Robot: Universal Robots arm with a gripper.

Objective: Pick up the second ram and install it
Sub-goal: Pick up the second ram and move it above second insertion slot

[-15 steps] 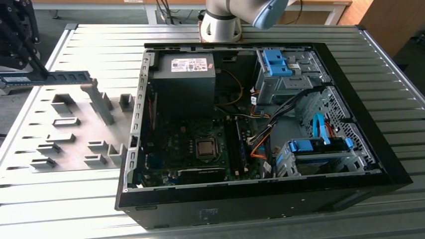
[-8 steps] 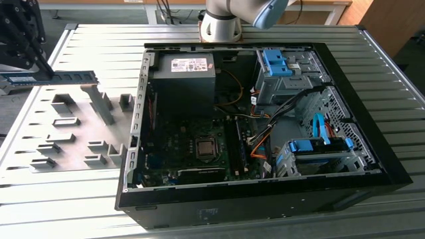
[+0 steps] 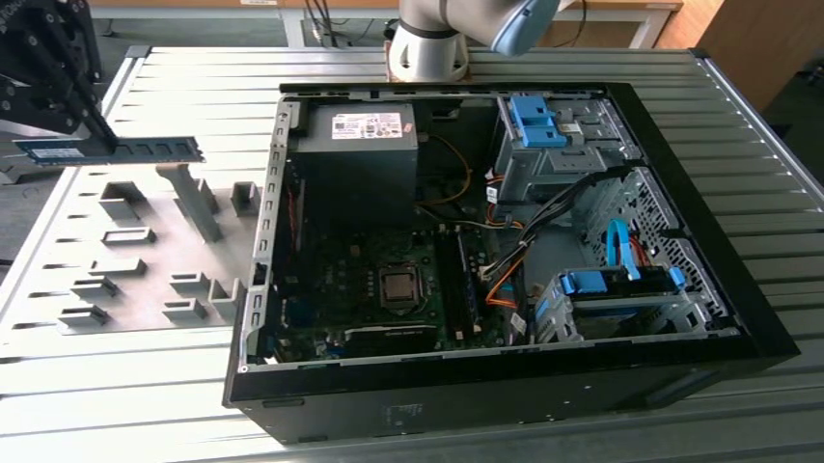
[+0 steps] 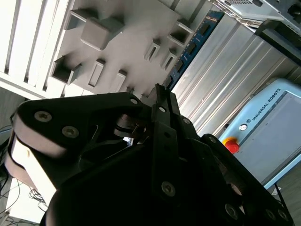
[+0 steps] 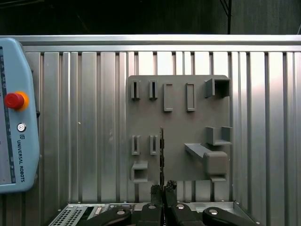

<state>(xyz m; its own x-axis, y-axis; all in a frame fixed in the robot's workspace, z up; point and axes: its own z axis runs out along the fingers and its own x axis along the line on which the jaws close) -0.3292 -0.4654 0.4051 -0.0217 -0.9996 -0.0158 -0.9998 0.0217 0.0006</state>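
Between the fingertips of the gripper (image 3: 108, 143), at the exterior view's left, the second ram (image 3: 161, 149) is held. The fingers are closed on the stick near the middle of its length, and the stick reaches out level to both sides of the hand. In the first wrist view it shows edge-on as a thin line (image 5: 162, 150) running out ahead of the gripper.

Below the hand lies the grey fixture plate (image 3: 142, 280), and the stick appears to hang clear of it.

Well apart from the hand, toward the exterior view's right, stands the open computer case (image 3: 721, 193) with its long black slots (image 3: 453, 280).

The stick is probably very light and stiff, but thin and brittle. Its narrow edges could twist or slip between the pads. A hold near the middle keeps it balanced, and the chips and the contact edge should not take pressure.
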